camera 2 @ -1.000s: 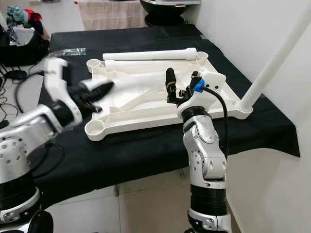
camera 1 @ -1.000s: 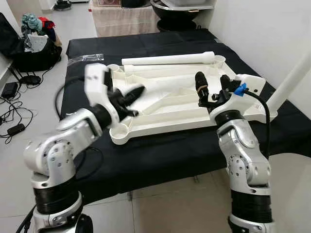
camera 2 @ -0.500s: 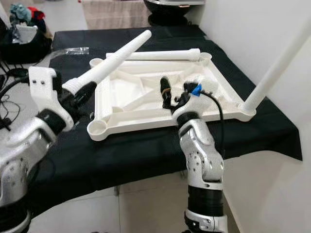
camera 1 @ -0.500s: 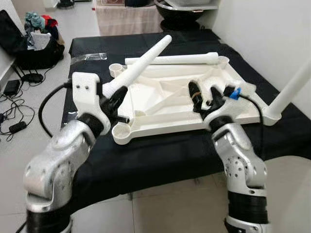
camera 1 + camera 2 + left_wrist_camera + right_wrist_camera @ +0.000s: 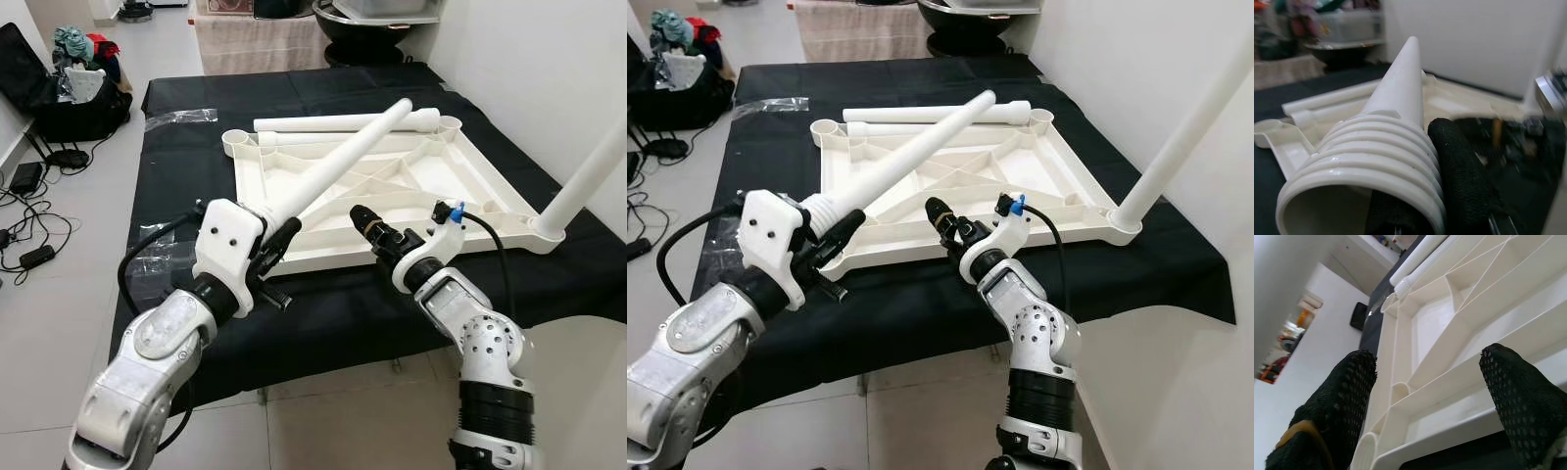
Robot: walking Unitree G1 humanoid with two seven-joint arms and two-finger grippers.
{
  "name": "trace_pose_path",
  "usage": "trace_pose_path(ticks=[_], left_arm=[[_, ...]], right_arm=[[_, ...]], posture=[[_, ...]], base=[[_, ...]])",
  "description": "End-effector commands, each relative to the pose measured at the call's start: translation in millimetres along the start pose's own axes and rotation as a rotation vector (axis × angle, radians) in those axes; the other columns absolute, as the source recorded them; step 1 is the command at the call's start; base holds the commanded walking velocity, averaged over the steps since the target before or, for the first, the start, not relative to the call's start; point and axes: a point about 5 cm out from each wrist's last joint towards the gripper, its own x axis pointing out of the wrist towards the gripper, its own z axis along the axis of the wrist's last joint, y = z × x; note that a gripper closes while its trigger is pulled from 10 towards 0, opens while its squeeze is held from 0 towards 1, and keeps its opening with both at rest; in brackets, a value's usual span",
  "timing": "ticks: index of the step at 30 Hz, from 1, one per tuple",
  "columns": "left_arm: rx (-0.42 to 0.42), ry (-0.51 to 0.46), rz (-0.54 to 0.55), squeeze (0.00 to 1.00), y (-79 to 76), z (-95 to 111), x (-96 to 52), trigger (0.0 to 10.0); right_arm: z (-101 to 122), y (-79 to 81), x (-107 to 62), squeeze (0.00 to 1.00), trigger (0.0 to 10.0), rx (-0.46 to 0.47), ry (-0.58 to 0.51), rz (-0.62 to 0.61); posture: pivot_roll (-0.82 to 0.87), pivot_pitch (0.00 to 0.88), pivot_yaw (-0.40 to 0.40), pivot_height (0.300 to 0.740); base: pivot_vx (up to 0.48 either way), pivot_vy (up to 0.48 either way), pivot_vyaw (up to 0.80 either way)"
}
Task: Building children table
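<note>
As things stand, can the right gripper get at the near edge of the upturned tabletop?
Probably yes. The right gripper hovers open just over the tabletop's near edge, with nothing between them; the leg held by the left gripper lies off to its left.

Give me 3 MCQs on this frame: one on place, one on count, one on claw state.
1. Where does the upside-down tabletop lie?
A. on the black-covered table
B. on the floor
C. against the wall

2. How many legs lie flat along the tabletop's far edge?
A. none
B. one
C. two

3. What is the left claw doing?
A. hanging open
B. gripping the ribbed end of a white leg
C. pinching the black cloth

Answers: 1 A, the tray-like top rests on the black cloth. 2 C, two legs lie side by side there. 3 B, its fingers close on the leg's threaded end; the right claw is open at the near rim.
</note>
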Motion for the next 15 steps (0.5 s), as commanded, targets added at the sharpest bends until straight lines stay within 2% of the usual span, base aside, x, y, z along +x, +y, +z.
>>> trace_pose_path(ticks=[1, 2, 3, 4, 6, 9, 11, 12, 13, 14, 15], left_arm=[[-0.009, -0.043, 0.036, 0.0, 7.0, 8.0, -2.0, 10.0], [-0.01, -0.062, 0.052, 0.0, 10.1, 10.2, -2.3, 10.0], [-0.004, -0.071, 0.057, 0.0, 11.3, 10.8, -2.8, 10.0], [0.0, -0.077, 0.054, 0.0, 11.1, 10.6, -3.9, 10.0], [-0.009, -0.075, 0.025, 0.0, 6.7, 9.2, -5.4, 10.0], [-0.029, -0.069, -0.008, 0.0, 0.5, 6.5, -6.8, 10.0], [-0.072, -0.043, -0.089, 0.0, -14.8, -1.2, -10.6, 10.0], [-0.072, -0.043, -0.089, 0.0, -14.8, -1.2, -10.6, 10.0], [-0.089, -0.031, -0.126, 0.0, -21.6, -4.7, -12.3, 10.0], [-0.089, -0.031, -0.126, 0.0, -21.6, -4.7, -12.3, 10.0], [-0.099, -0.017, -0.168, 0.0, -28.6, -7.7, -14.0, 10.0]], right_arm=[[-0.8, -2.2, -0.9, 0.0, 10.0, 0.047, 0.003, 0.005], [-0.7, -0.7, -1.4, 0.1, 10.0, 0.078, 0.002, 0.031], [-0.5, 0.3, -1.7, 0.1, 10.0, 0.094, 0.004, 0.049], [-1.8, 1.6, -2.9, 1.0, 10.0, 0.126, 0.019, 0.089], [-3.7, 3.8, -5.8, 1.0, 10.0, 0.176, 0.043, 0.154], [-5.2, 3.6, -7.1, 1.0, 10.0, 0.199, 0.056, 0.176], [-8.4, 6.5, -9.5, 0.97, 10.0, 0.267, 0.086, 0.252], [-8.4, 6.5, -9.5, 0.97, 10.0, 0.267, 0.086, 0.252], [-10.5, 7.6, -10.5, 0.0, 10.0, 0.288, 0.107, 0.279], [-10.5, 7.6, -10.5, 0.0, 10.0, 0.288, 0.107, 0.279], [-13.3, 8.8, -11.6, 0.0, 10.0, 0.308, 0.129, 0.307]], posture=[[0.06, 0.132, -0.089, 0.74], [0.06, 0.132, -0.091, 0.74], [0.06, 0.132, -0.091, 0.74], [0.06, 0.13, -0.089, 0.74], [0.06, 0.129, -0.095, 0.74], [0.06, 0.129, -0.094, 0.74], [0.06, 0.128, -0.094, 0.74], [0.06, 0.128, -0.094, 0.74], [0.06, 0.129, -0.094, 0.74], [0.06, 0.129, -0.094, 0.74], [0.06, 0.127, -0.093, 0.74]], base=[[0.0, 0.0, 0.0], [0.0, 0.0, 0.0], [0.0, 0.0, 0.0], [0.0, 0.0, 0.0], [0.0, 0.0, 0.0], [0.0, 0.0, 0.0], [0.0, 0.0, 0.0], [0.0, 0.0, 0.0], [0.0, 0.0, 0.0], [0.0, 0.0, 0.0], [0.0, 0.0, 0.0]])
